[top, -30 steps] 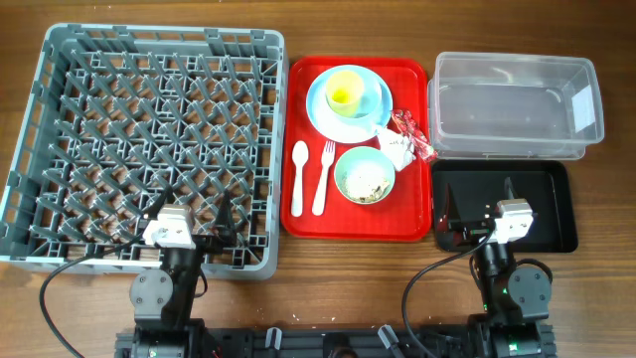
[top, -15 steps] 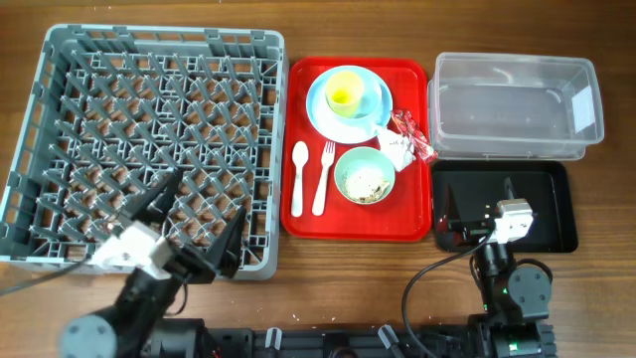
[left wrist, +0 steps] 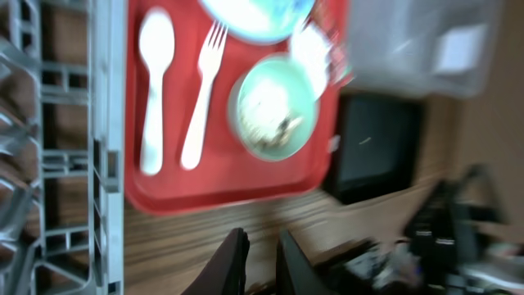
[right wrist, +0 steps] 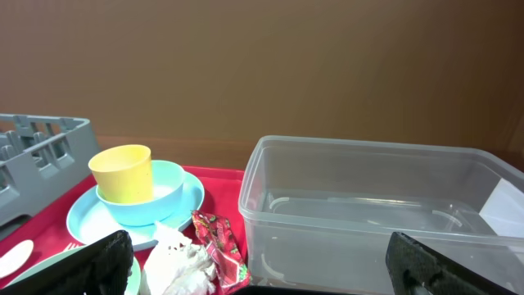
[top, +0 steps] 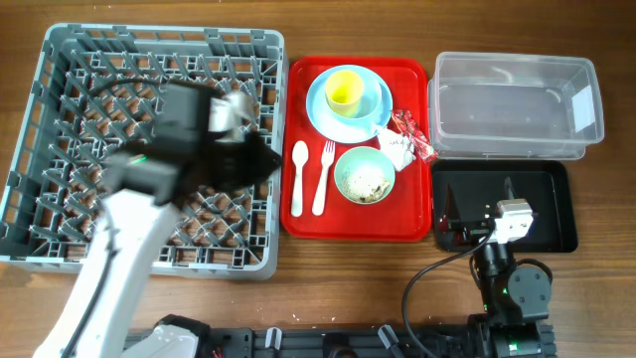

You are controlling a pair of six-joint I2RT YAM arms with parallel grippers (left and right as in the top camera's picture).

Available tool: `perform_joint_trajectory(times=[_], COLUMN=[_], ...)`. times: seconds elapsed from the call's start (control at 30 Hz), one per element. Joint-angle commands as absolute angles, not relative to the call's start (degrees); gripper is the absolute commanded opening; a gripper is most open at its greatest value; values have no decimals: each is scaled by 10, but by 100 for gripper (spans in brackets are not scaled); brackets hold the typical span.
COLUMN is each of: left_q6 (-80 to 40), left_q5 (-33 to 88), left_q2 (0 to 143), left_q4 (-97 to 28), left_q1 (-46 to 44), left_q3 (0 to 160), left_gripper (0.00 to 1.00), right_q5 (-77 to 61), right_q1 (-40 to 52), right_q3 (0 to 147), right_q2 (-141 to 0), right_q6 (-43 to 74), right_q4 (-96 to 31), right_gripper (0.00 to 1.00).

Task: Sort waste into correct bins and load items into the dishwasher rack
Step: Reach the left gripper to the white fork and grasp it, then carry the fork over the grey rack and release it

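The grey dishwasher rack (top: 60,60) fills the left of the table. My left gripper (top: 266,161) is blurred above its right side, near the red tray (top: 358,227). Its fingers (left wrist: 235,260) are almost together, with nothing between them. On the tray are a white spoon (top: 299,179), a fork (top: 324,177), a bowl with food scraps (top: 364,174), and a yellow cup (top: 345,91) in a bowl (top: 374,99) on the plate (top: 318,109). A napkin (top: 396,147) and red wrapper (top: 412,134) lie at the tray's right edge. My right gripper (top: 477,201) stands open and empty over the black tray (top: 552,214).
The clear tub (top: 515,104) stands behind the black tray at the back right. Bare wooden table shows along the front edge, where the two arm bases sit. In the right wrist view the tub (right wrist: 377,213) stands beside the wrapper (right wrist: 219,246) and napkin (right wrist: 180,262).
My left arm has swung up from the table's front edge across the rack toward the red tray, and its jaws have gone from wide open to nearly together. The right arm has not moved.
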State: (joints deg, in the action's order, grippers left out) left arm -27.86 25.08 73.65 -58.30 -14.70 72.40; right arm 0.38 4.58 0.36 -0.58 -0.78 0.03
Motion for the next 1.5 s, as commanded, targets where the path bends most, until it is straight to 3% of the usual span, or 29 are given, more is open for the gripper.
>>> perform_joint_trajectory(times=[0.0,0.13,0.33,0.43,0.63,1.13,1.2,1.27,1.37,1.47], left_q6=[-357,-369,-362,-360,-288,-287,-287,-287,-287,-287], left_q5=[39,-35,-72,-119,-106,-106,-105,-111,-180,-211], left_q2=[831,938,1059,1086,1101,1106,1106,1101,1054,910], left_q4=[-569,-520,-453,-450,-375,-239,-229,-229,-238,-255], left_q1=[-302,-388,-390,-390,-395,-404,-404,-403,-402,-403], left_q3=[728,728,728,728,704,613,603,604,604,604], left_gripper=[11,15,24,24,25,28,21,4,4,4], right_q5=[-1,-1,-1,-1,-1,-1,-1,-1,-1,-1], right_q1=[46,46,46,46,47,47,46,46,47,46], right_q3=[3,3,3,3,3,3,3,3,3,3], right_q2=[-3,-3,-3,-3,-3,-3,-3,-3,-3,-3], right_q6=[-13,-13,-13,-13,-13,-13,-13,-14,-13,-13], right_q4=[3,3,4,4,3,4,4,3,3,4], right_gripper=[100,100,100,100,100,100,100,100,100,100])
